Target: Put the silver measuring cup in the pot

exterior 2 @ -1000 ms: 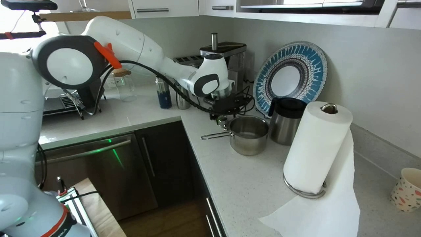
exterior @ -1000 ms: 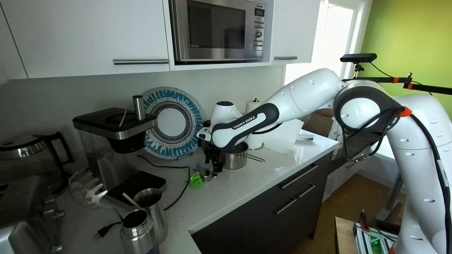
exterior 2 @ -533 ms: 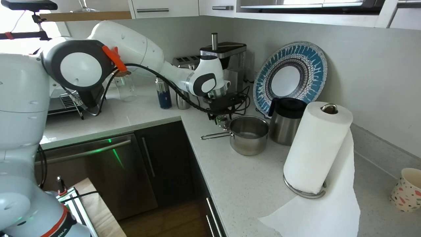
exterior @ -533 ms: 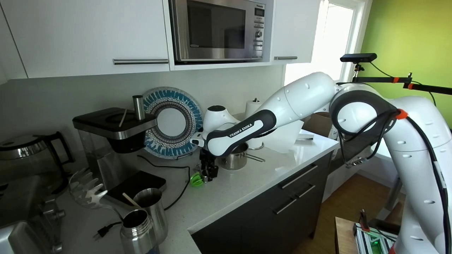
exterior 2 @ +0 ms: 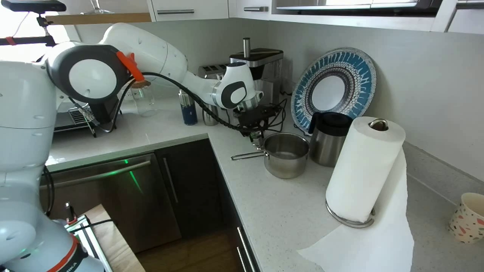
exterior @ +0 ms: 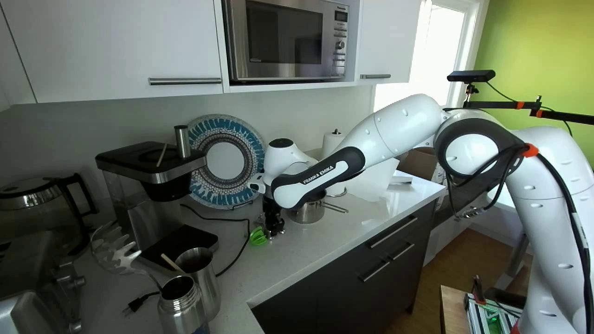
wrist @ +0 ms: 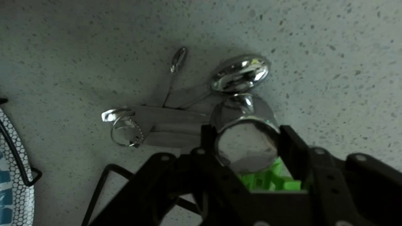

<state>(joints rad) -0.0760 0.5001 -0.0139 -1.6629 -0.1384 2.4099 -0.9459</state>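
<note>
cup (wrist: 245, 110) rd, shiny mtl; fingers (wrist: 208, 136) astride, can't tell if pinching; pot (exterior 2: 286, 164) squat, smooth mtl

One silver measuring cup (wrist: 245, 142) and one claw (wrist: 248, 136) are showing; one pot (exterior 2: 286, 164) is standing on the desk (exterior 2: 276, 219). At least two silver spoons (wrist: 242, 75) are lying there, their full number being unclear. Two steel vessels (exterior: 208, 284) are standing. One patterned plate (exterior 2: 329, 92), one paper towel roll (exterior 2: 363, 168), one speckled cup (exterior 2: 468, 220), one black-lidded canister (exterior 2: 328, 147), one coffee machine (exterior: 158, 222), one toaster (exterior 2: 215, 70) and one microwave (exterior: 284, 39) are showing.
</note>
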